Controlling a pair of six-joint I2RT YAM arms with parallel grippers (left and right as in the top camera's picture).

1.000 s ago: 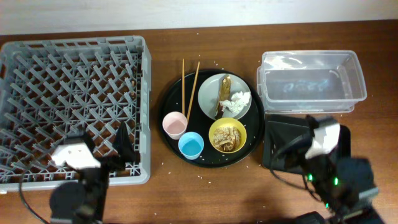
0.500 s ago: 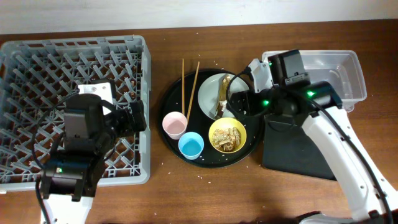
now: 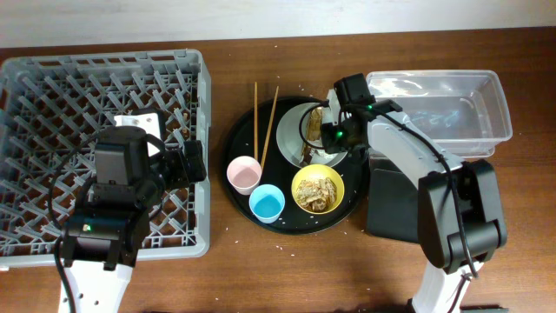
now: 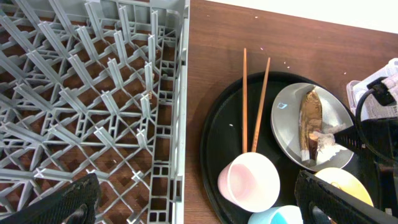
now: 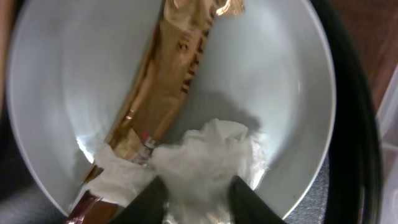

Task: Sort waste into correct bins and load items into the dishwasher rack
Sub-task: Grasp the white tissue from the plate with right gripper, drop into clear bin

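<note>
On the pale plate (image 5: 68, 81) lie a brown snack wrapper (image 5: 168, 81) and a crumpled white napkin (image 5: 205, 155). My right gripper (image 5: 198, 199) is down on the plate, its dark fingers (image 5: 146, 202) pressed against both sides of the napkin. From overhead the right gripper (image 3: 330, 143) covers the plate's right half. My left gripper (image 4: 202, 202) hangs wide open over the dishwasher rack's (image 3: 52, 78) right edge, holding nothing. The pink cup (image 3: 244, 174), blue cup (image 3: 267, 203), yellow bowl (image 3: 318, 189) with food scraps and two chopsticks (image 3: 256, 113) sit on the round black tray (image 3: 239, 139).
A clear plastic tub (image 3: 434, 113) stands at the right, with a shallow black rectangular tray (image 3: 400, 209) in front of it. White crumbs are scattered over the wooden table around the round tray.
The right arm has swung from the front right to the plate and its jaws have closed in on the napkin. The left arm came down a little over the rack's right side and stays open.
</note>
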